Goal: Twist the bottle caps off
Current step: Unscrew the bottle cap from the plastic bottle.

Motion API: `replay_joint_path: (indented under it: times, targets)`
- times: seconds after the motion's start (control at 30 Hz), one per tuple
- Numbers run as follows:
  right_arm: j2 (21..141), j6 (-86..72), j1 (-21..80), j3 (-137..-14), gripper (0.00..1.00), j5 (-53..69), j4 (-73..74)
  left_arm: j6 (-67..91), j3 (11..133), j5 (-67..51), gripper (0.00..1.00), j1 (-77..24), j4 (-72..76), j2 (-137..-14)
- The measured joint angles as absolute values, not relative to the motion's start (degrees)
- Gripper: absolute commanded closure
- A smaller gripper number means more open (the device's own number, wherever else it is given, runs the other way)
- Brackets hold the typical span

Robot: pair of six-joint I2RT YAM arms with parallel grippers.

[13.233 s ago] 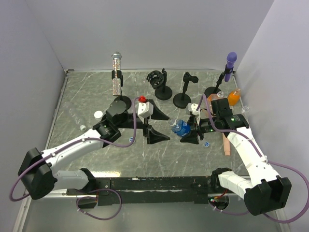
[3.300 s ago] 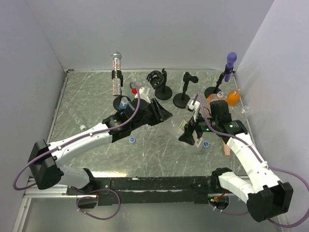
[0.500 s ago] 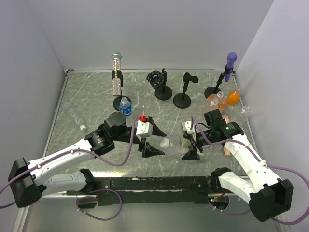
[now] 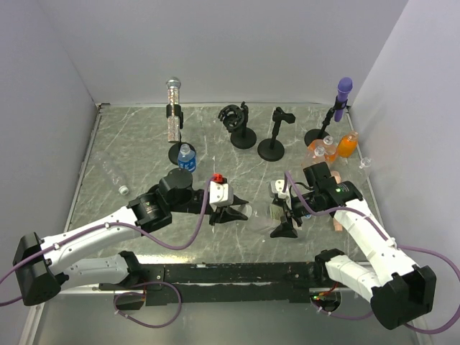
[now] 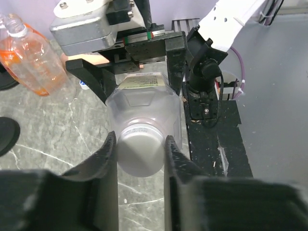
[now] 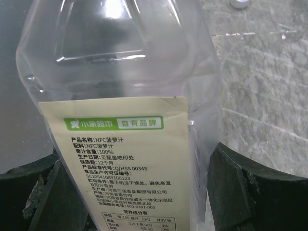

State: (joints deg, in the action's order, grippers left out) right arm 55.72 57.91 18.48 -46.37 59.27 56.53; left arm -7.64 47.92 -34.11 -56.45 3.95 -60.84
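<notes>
Near the middle of the grey marbled surface (image 4: 129, 144), the jaws of the right gripper (image 6: 134, 163) clamped the body of a clear plastic bottle with a pale yellow-green label (image 6: 120, 82). The jaws of the left gripper (image 5: 139, 144) were closed on its pale round screw cap (image 5: 140, 156). That cap was still on, its unscrewing seemingly about to begin; a small loose cap (image 4: 123, 190) on the surface suggested other bottles were finished.
</notes>
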Motion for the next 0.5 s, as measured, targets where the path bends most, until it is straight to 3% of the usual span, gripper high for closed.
replay_joint_path:
  times: [0.07, 0.5]
  targets:
    - [55.8, 58.0, 18.5, -46.4, 0.86, 58.9, 56.4, -7.2, 47.9, -33.6, 0.99, -56.6, 3.6, -60.8]
    - [56.8, 53.8, 18.0, -46.2, 0.88, 54.3, 53.0, 12.0, 56.6, -21.5, 0.99, -56.6, -7.0, -67.2]
